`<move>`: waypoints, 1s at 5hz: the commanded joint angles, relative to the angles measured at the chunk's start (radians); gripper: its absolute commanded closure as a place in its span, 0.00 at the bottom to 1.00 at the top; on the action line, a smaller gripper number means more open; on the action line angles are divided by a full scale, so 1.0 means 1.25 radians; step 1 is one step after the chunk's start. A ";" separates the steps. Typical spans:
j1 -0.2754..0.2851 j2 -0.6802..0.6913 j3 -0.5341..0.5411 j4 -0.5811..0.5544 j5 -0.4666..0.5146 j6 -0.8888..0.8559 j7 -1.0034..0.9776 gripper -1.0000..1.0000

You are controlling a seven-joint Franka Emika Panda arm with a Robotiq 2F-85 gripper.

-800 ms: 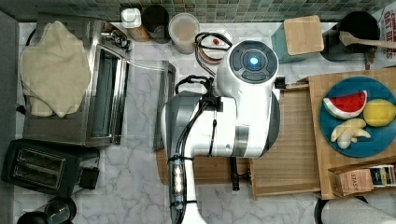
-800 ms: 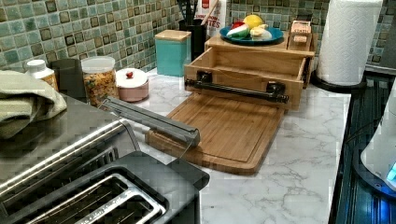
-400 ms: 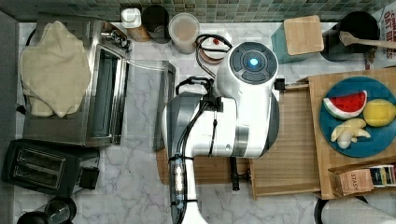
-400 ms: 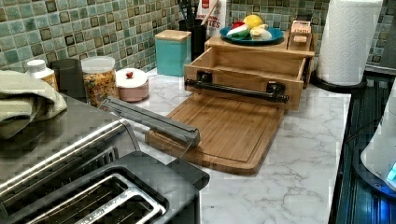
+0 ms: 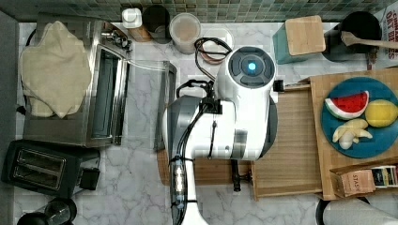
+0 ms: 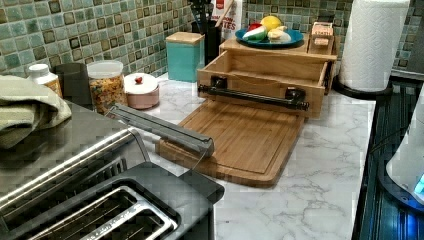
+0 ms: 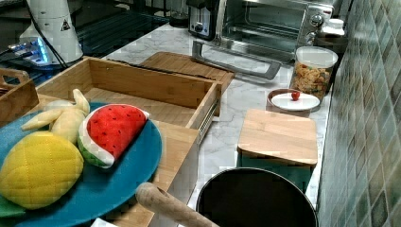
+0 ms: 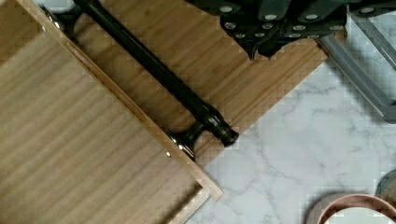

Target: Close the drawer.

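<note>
The drawer (image 5: 291, 136) of light striped wood stands pulled out from the wooden box, and nothing lies on its bottom (image 8: 70, 140). Its black bar handle (image 8: 154, 65) runs along the front panel (image 6: 260, 87) and faces the cutting board. In the right view the drawer (image 7: 142, 90) is seen from behind the blue plate. My white arm (image 5: 234, 108) hangs over the drawer's front and the board. My gripper (image 8: 266, 46) is shut with nothing in it. It hovers above the cutting board (image 8: 210, 60), a short way outside the handle and not touching it.
A toaster oven (image 5: 108, 98) with its door (image 6: 160, 127) folded down reaches the cutting board's (image 6: 240, 135) far edge. The box top carries a blue plate (image 5: 356, 145) of toy fruit. A teal canister (image 5: 305, 40), a pink lidded bowl (image 6: 141, 90), a paper towel roll (image 6: 375, 42) and a toaster (image 5: 42, 166) ring the counter.
</note>
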 commanded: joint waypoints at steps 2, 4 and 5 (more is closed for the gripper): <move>0.024 -0.088 0.066 -0.193 0.016 0.135 -0.297 1.00; 0.034 -0.078 0.036 -0.305 -0.006 0.269 -0.464 1.00; 0.038 -0.060 0.044 -0.366 -0.052 0.368 -0.445 1.00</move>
